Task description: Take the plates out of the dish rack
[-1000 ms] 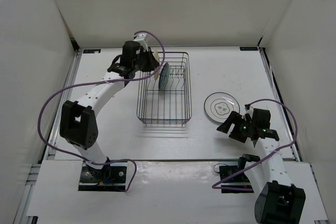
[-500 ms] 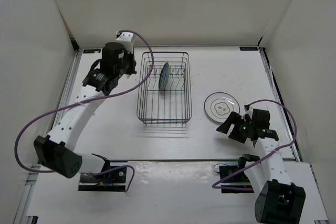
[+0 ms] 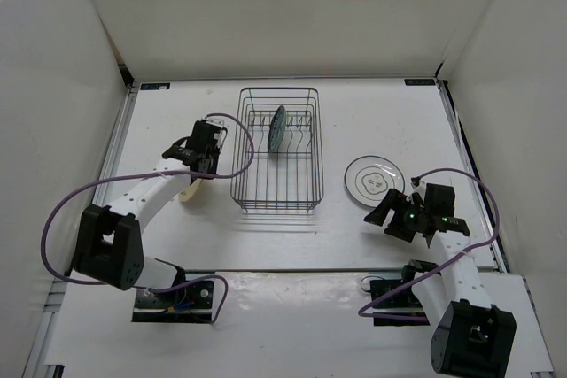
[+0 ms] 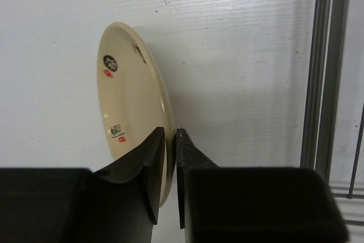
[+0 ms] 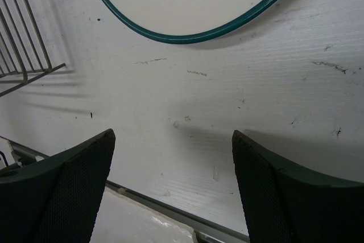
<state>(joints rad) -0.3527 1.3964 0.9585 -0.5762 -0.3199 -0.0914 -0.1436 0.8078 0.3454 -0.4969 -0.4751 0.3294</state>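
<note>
Setting down plate two, I reckon. The left gripper (image 4: pixel 169 131) has its jaws pinched on the rim of the tan plate (image 4: pixel 128 101), held on edge low over the table (image 4: pixel 244 55) at the dish rack's (image 3: pixel 239 157) 9 o'clock. The right gripper (image 5: pixel 173 140) hangs wide apart and empty near the white plate (image 3: pixel 372 179), which lies flat at 3 o'clock. Next up: tip it flat, let go, then fetch the teal plate (image 3: pixel 277 127) standing in the rack toward 12 o'clock.

Bright, even white light from above, soft grey shadow on the counter (image 3: pixel 372 112) below the dish rack (image 3: pixel 278 208), tan plate (image 4: pixel 128 101) throwing a faint shadow rightward, near fingers (image 4: pixel 149 169) dark, slightly soft
</note>
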